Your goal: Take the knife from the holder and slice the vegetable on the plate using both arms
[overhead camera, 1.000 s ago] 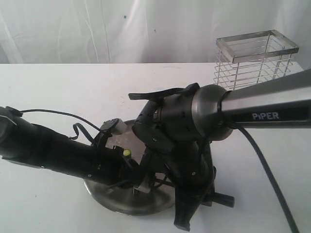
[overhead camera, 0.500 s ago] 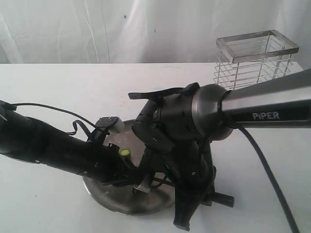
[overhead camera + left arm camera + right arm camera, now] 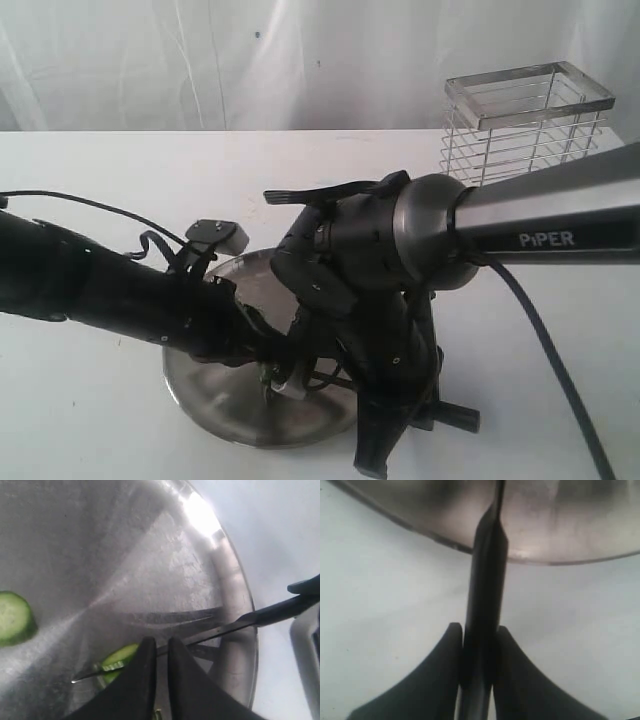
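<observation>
Black arms mask what wrist views reveal: right jaws clamp knife, left jaws are empty.

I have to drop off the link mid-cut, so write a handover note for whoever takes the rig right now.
Left end effector: part open and empty, above the plate.
Right end effector: shut on the knife by its handle, blade lying across the vegetable.
Done: knife is out of the holder; one slice lies apart on the plate.
Left: probably press this cut through, then keep slicing.
</observation>
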`<state>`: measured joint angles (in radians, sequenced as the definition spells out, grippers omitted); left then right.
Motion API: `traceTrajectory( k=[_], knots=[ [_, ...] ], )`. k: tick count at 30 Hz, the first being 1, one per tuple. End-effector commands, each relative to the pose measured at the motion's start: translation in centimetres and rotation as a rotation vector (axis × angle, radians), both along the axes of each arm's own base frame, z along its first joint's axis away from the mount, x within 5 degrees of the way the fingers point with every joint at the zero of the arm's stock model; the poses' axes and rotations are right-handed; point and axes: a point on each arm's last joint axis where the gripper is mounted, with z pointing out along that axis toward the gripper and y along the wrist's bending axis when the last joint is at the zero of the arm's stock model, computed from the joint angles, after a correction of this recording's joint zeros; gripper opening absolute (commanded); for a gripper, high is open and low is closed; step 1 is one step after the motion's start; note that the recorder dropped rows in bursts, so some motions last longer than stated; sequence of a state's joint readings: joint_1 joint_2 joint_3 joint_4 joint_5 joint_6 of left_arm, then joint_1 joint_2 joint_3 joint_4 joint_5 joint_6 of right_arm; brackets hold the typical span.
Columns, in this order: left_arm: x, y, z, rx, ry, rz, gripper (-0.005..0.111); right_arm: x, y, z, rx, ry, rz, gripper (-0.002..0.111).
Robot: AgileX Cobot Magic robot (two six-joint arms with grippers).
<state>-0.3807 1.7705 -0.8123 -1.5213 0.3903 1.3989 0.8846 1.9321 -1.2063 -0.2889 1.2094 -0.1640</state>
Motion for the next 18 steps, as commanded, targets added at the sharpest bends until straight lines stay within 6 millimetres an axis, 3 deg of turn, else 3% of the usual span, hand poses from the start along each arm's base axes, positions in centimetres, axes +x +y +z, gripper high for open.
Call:
traceTrajectory(
  k=[1, 5, 18],
  knots=[
    [-0.5, 0.4, 1.8, 0.024, -0.038, -0.006, 0.016, -0.1, 0.0, 0.2, 0.002, 0.012, 0.006, 0.000],
    [-1.0, 0.8, 1.9, 0.059, -0.026, -0.011, 0.016, -0.1, 0.0, 0.2, 0.002, 0.012, 0.006, 0.000],
    [-2.3, 1.8, -1.2, 0.143, 0.060, 0.032, 0.016, -0.1, 0.1, 0.2, 0.013, 0.011, 0.005, 0.000]
  ],
)
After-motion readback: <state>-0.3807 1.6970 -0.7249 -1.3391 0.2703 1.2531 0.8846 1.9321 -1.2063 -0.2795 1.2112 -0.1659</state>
